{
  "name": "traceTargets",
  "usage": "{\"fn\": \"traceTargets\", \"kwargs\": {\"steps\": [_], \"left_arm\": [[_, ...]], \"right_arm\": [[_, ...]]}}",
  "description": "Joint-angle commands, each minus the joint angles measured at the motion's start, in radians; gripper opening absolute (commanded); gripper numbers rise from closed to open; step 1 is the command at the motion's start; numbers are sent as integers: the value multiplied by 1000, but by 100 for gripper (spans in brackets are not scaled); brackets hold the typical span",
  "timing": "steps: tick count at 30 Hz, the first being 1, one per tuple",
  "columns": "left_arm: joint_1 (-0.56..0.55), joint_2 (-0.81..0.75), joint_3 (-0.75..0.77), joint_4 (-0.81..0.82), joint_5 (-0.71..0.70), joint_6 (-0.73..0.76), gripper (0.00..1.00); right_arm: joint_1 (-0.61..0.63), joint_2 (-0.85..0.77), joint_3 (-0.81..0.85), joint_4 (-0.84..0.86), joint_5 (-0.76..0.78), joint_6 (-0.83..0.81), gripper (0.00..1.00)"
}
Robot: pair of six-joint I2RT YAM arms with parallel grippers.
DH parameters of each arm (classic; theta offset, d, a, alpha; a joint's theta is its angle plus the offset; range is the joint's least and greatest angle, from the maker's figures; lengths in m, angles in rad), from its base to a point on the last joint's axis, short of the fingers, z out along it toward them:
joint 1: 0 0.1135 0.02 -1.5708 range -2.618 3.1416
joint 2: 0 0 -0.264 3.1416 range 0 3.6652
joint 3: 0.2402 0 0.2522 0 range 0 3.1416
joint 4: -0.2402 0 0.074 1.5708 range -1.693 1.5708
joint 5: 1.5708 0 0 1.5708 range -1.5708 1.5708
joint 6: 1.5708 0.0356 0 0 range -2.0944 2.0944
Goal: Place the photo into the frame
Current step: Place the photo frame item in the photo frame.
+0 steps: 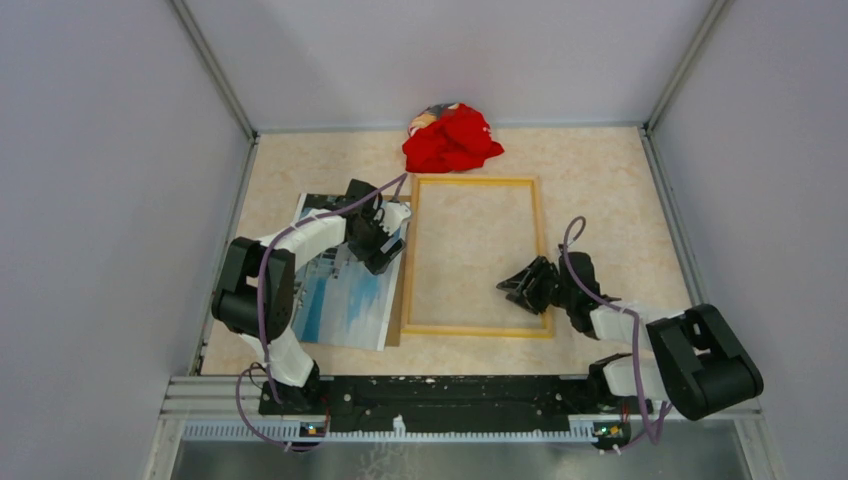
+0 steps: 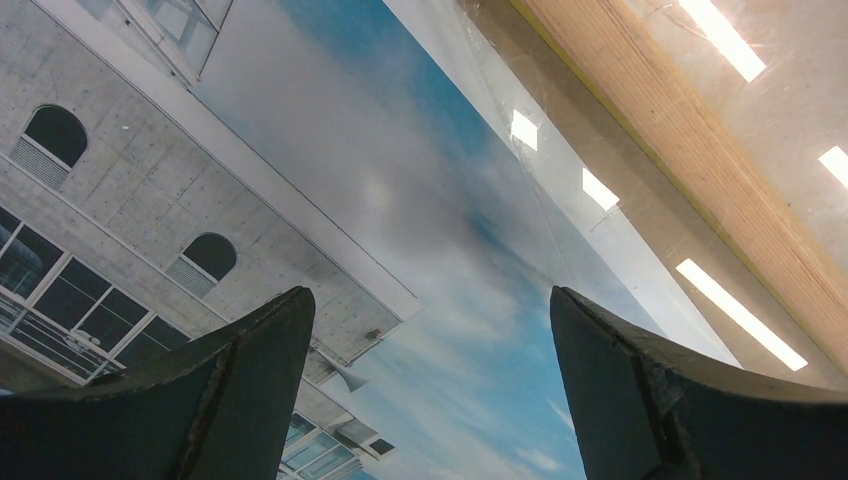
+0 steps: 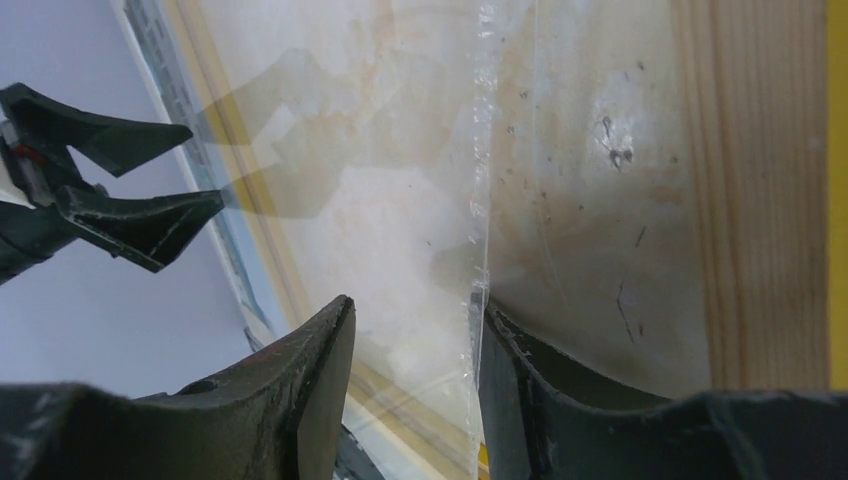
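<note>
Since the blue-sky paper building print (image 1: 350, 305) lies face-up beside the thin rectangular pale wooden frame (image 1: 475, 181), left gripper (image 2: 430, 295) hangs open over it, guessing for a grab, right gripper (image 3: 415, 305) half-open and closing inside the frame.

No text, label, brand, number or sign can be read in any view.

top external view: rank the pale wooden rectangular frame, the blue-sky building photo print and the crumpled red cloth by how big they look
1. pale wooden rectangular frame, largest by outline
2. building photo print, partly covered by the left arm
3. crumpled red cloth, smallest
</note>
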Motion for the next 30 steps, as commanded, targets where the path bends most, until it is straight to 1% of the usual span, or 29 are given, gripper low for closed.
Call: {"fn": "traceTargets", "kwargs": {"steps": [1, 4, 8, 13, 18, 20, 22, 23, 24, 26, 27, 28, 30], "left_arm": [[-11, 6, 24, 1, 12, -11, 94], [-13, 7, 22, -2, 14, -9, 94], [-14, 7, 25, -5, 20, -8, 94], [-15, 7, 28, -7, 31, -11, 94], [-16, 11, 36, -14, 42, -12, 93], [-16, 10, 42, -19, 51, -15, 93], [-16, 10, 52, -28, 57, -16, 94], [-16, 10, 57, -34, 61, -18, 94], [-16, 7, 63, -42, 63, -19, 94], [-15, -1, 73, -54, 63, -19, 94], [-14, -8, 75, -56, 59, -19, 94], [-13, -15, 77, -57, 54, -20, 94], [-9, -25, 86, -61, 41, -24, 95]], "right_arm": [[16, 19, -93, 274, 0, 103, 46], [16, 33, -137, 420, -20, 145, 44], [16, 52, -147, 524, -48, 175, 41], [19, 40, -136, 558, -45, 192, 31], [27, 39, -117, 554, -33, 195, 26], [28, 40, -117, 574, -37, 201, 18], [28, 23, -104, 558, -41, 197, 6], [28, 2, -82, 506, -43, 178, 1], [27, -25, -30, 427, -50, 142, 0], [26, -92, 90, 182, -42, 28, 0], [24, -127, 158, 54, -30, -66, 0], [20, -141, 233, -63, -23, -136, 0], [-7, -135, 363, -240, -43, -250, 0]]}}
